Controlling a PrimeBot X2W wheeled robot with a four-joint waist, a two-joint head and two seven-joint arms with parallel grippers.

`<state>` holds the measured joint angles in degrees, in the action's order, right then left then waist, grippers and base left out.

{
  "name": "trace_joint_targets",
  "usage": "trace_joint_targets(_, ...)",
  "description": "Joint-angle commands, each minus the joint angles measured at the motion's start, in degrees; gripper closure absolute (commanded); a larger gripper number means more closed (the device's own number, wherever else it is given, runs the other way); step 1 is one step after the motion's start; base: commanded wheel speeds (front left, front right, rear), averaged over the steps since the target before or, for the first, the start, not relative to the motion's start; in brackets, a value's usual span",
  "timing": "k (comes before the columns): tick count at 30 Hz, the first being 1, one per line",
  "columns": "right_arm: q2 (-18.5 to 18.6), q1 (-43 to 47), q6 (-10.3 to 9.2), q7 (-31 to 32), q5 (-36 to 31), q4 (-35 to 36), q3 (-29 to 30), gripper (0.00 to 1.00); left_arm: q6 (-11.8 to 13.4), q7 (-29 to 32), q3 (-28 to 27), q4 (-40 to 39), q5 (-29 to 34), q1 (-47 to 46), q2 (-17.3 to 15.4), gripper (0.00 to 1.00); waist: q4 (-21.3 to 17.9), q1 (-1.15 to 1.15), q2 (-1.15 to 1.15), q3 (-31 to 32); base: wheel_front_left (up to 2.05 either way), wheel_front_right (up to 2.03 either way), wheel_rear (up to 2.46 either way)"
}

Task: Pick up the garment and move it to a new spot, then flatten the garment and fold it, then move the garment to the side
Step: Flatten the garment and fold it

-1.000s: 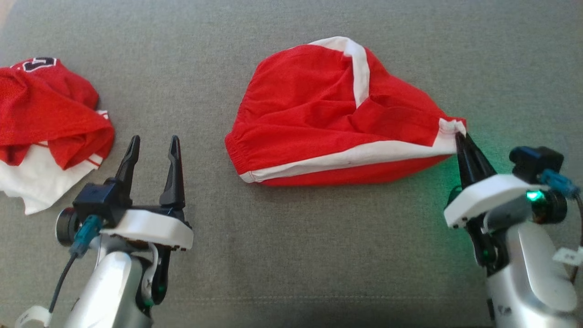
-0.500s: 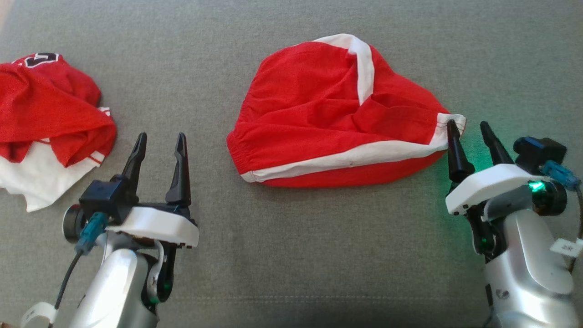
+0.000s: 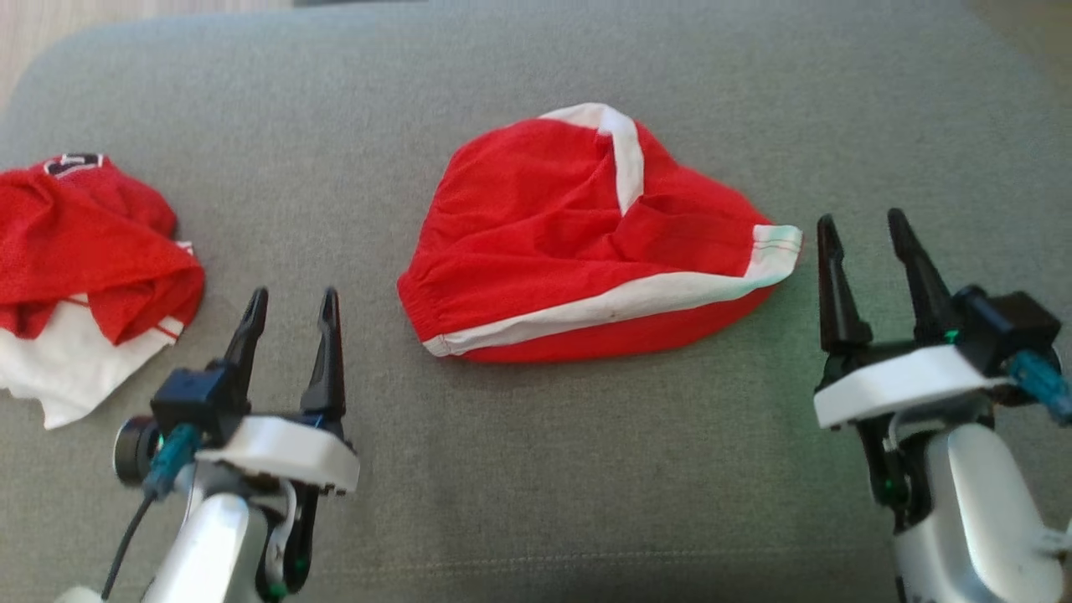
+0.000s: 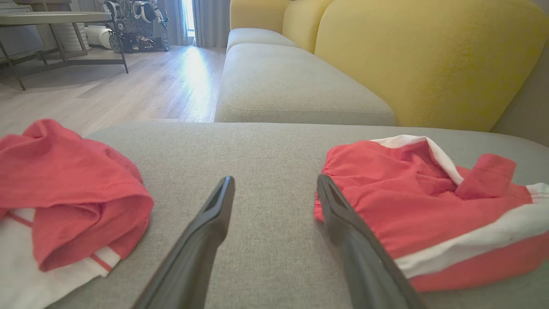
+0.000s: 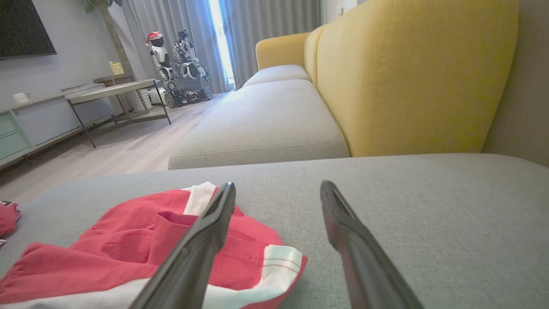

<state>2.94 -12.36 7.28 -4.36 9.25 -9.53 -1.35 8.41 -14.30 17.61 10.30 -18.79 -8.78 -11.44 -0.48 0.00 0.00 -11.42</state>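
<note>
Head view, going left to right: a crumpled red-and-white jersey [image 3: 84, 243] is being shown lying at the left edge of the grey cushion [image 3: 536, 469]. The left gripper [image 3: 294, 295] is being held with fingers spread wide, nothing being gripped. The red shorts [image 3: 553, 234], white-trimmed, are being shown lying mid-cushion. Just beside their white hem corner, the right gripper [image 3: 861, 218] is being held wide apart and empty, clear of the cloth.

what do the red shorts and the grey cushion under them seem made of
Red shorts: thin, soft matte cloth, perhaps a sports knit; it creases and slumps. Grey cushion: coarse matte woven upholstery, by its visible weave and stitched seam.
</note>
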Motion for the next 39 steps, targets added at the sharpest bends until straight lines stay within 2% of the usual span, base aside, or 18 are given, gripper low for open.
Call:
trace_joint_targets(1, -0.1, 0.4, 0.21, 0.0, -0.5, 2.9, -1.7, 0.00, 0.1, -0.6, -2.3, -1.6, -0.2, -0.8, -1.5, 0.00, -0.6, 0.00, 0.00, 1.1, 0.00, 0.00, 0.00)
trace_joint_targets(11, -0.1, 6.6, 0.21, 2.6, -0.6, 8.8, -4.2, 0.00, 0.9, 0.9, -1.8, -2.8, -0.8, 2.8, -2.2, 0.00, -1.5, 0.00, 0.00, 3.8, 0.00, 0.00, 0.00)
trace_joint_targets(24, -0.1, 7.9, 0.21, 3.6, 0.4, 10.5, -4.6, 0.00, 1.1, 2.2, -0.8, -4.5, -0.9, 3.4, -2.8, 0.00, -1.8, 0.00, 0.00, 3.7, 0.00, 0.00, 0.00)
trace_joint_targets(35, -0.1, 6.6, 0.21, 3.5, 0.8, 9.9, -5.6, 0.00, -6.1, 12.1, 4.8, 0.0, -6.2, 0.4, -0.9, 0.00, -3.1, 0.00, 0.00, 1.7, 0.00, 0.00, 0.00)
trace_joint_targets(39, -0.1, 6.3, 0.21, 3.3, 1.0, 10.0, -5.9, 0.00, -7.2, 12.9, 5.2, 1.8, -7.2, -1.0, -0.5, 0.00, -3.8, 0.00, 0.00, 0.8, 0.00, 0.00, 0.00)
